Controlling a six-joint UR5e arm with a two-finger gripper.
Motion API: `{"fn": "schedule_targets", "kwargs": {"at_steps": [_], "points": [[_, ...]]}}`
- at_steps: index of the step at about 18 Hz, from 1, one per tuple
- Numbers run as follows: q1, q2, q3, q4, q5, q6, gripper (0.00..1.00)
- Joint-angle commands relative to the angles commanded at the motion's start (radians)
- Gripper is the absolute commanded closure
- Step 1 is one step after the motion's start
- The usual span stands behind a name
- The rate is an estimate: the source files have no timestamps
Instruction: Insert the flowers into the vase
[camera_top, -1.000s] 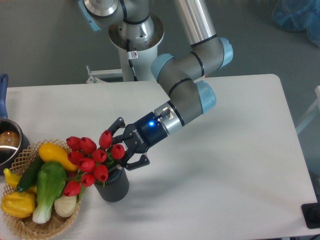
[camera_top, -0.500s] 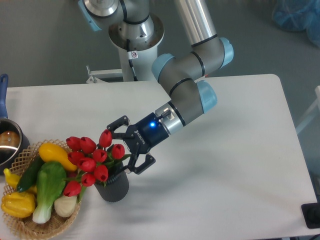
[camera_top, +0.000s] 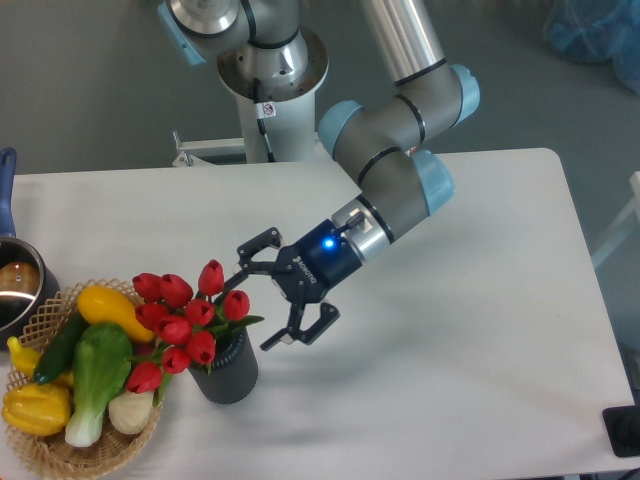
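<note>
- Arm (camera_top: 400, 150): silver-grey tube links, thick rounded grey joints with pale blue end caps.
- Base column (camera_top: 270, 70): pale grey, round flange, small white label with a red mark.
- Wrist: silver ring, then dark navy gripper (camera_top: 275, 292) body with a lit blue LED and white lettering.
- Fingers (camera_top: 258, 242): two, black, jointed linkages.

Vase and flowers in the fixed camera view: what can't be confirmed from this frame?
- How deep the stems sit: the vase wall and the flowers cover the mouth.
- The vase's left side: hidden behind tulip heads and leaves.
- The metal pot: cut off by the left edge.
- The wicker basket: its bottom is cut off by the lower edge.
- The open gripper: its finger pads face away.
</note>
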Motion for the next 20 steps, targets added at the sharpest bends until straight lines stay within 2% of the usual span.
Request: {"fn": "schedule_targets", "kwargs": {"at_steps": [5, 11, 17, 20], "points": [[0.066, 0.014, 0.041, 0.0, 0.008, -0.003, 0.0], [0.106, 0.012, 0.097, 0.0, 0.023, -0.014, 0.0], [0.156, 0.02, 0.123, 0.002, 0.193, -0.011, 0.0], [0.166, 0.035, 0.133, 0.0, 0.32, -0.012, 0.0]]}}
